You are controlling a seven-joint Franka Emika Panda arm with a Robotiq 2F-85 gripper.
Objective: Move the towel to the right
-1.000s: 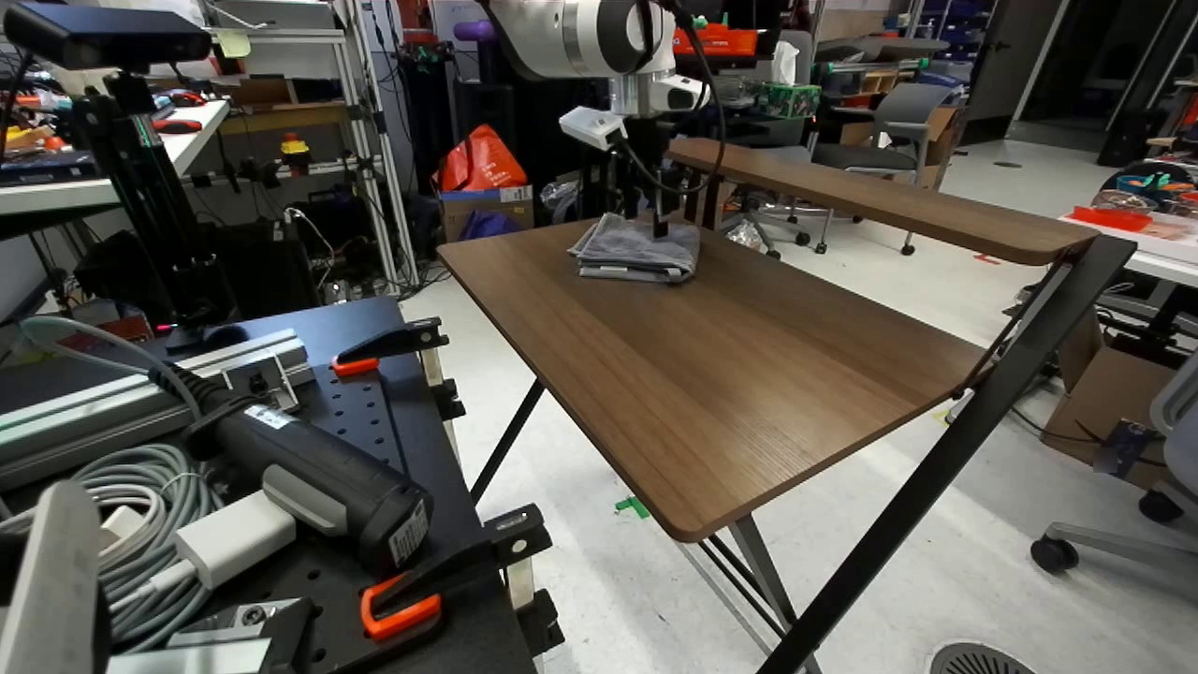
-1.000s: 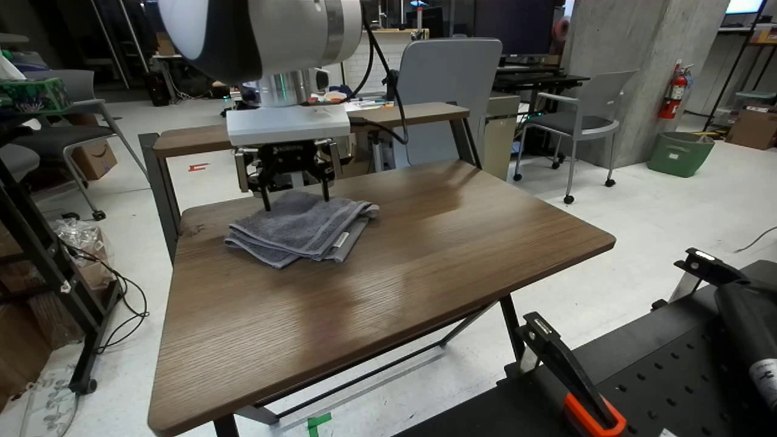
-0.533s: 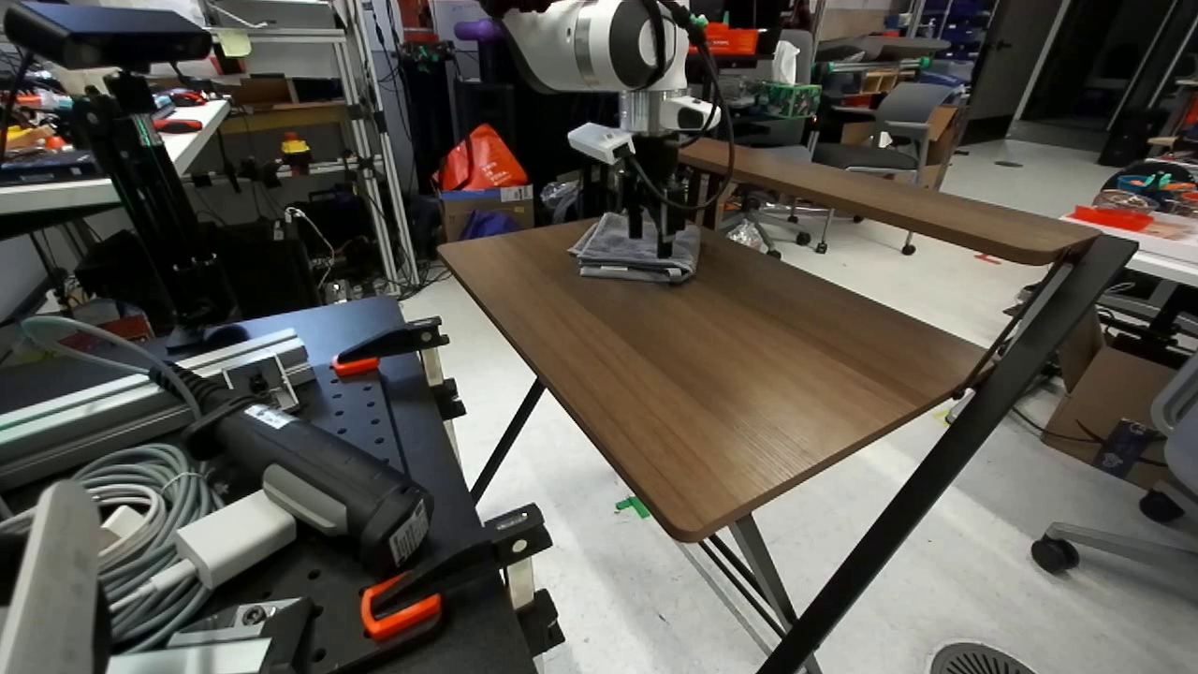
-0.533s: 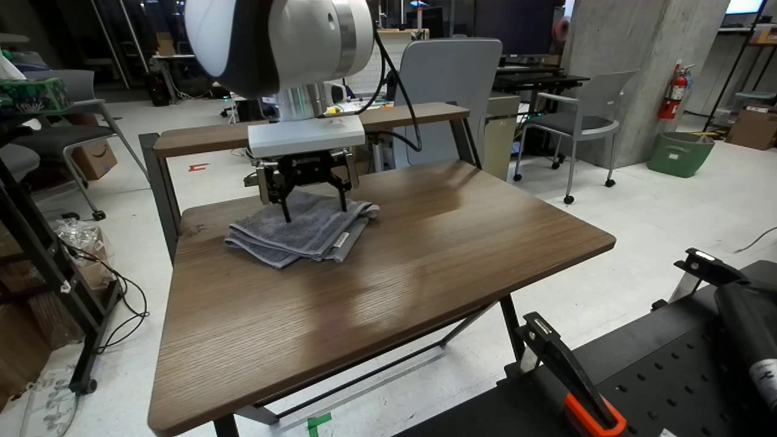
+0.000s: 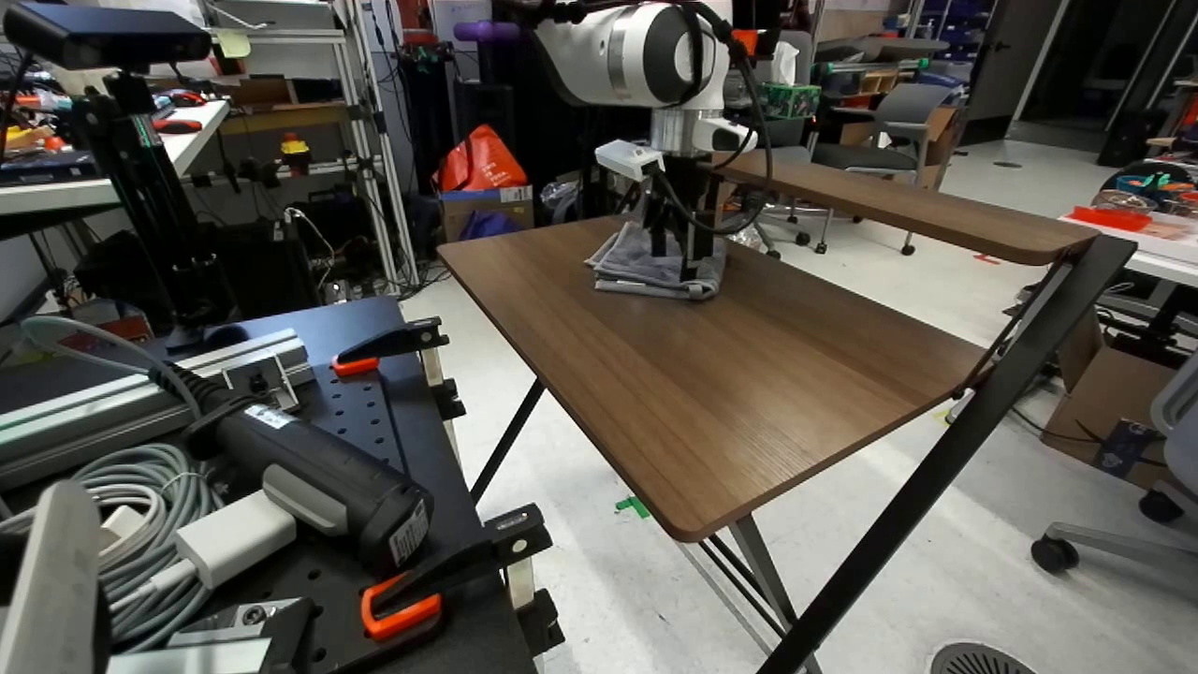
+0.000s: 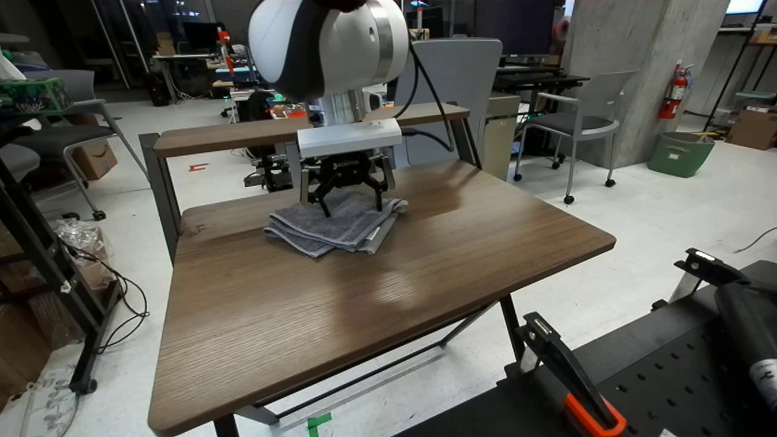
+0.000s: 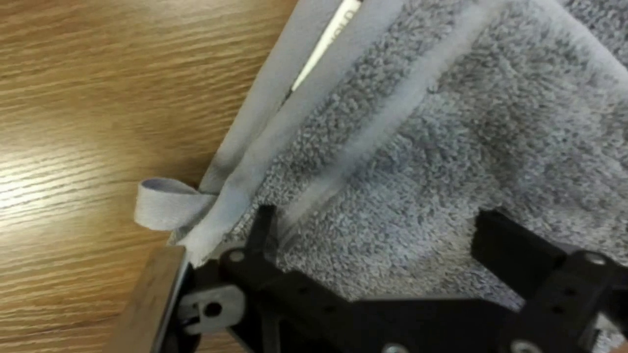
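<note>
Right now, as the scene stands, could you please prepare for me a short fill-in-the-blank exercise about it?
The folded towel is ____ in colour.
The end effector is not shut but ____.
In the wrist view, the end effector shows ____ black fingers.
In an exterior view, the fire extinguisher is mostly ____ in colour.

Missing words: grey; open; two; red.

The white-and-black arm (image 6: 367, 45) leans over the towel (image 6: 337, 227), wrist (image 6: 343, 108) nearly upright; the end effector (image 6: 353, 212) points down, its fingers (image 7: 512, 250) spread well apart and apparently touching the towel's top.
</note>
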